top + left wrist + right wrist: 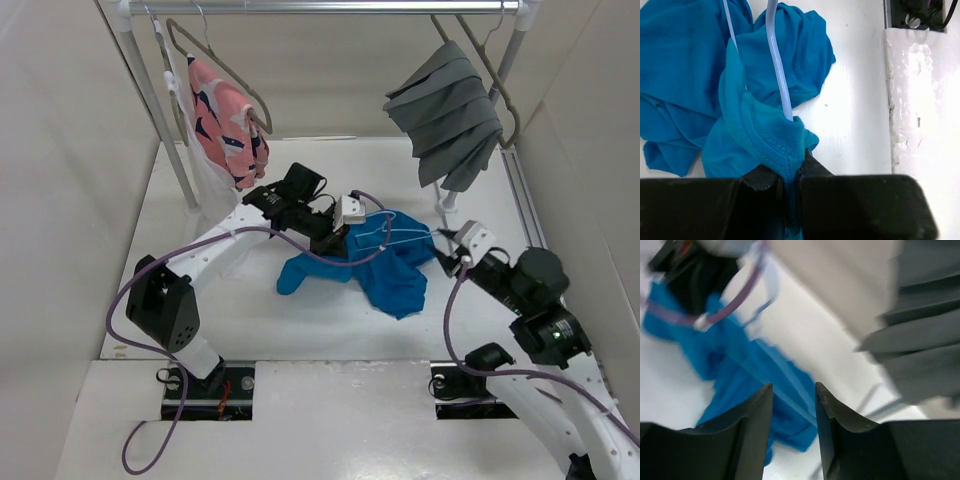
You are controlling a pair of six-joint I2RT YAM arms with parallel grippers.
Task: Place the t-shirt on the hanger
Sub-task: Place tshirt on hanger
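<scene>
1. Step in hand, as we judge it: drawing the t-shirt [685, 65] over one arm of the hanger [778, 70]. We would pinch cloth alone, pull along the wire rather than across it, and use the free arm to steady the hanger.
2. Left gripper [788, 176]: clamped on a stitched fold of the t-shirt. The hanger's wire runs into that fold just above the jaws; whether the wire is caught as well, we cannot tell.
3. Right gripper [792, 405]: jaws apart, holding nothing, hovering above the shirt's right side; view blurred.
4. Location of the t-shirt: bunched mid-way on the white table [250, 320], the hanger lying over it, between the two grippers.
</scene>
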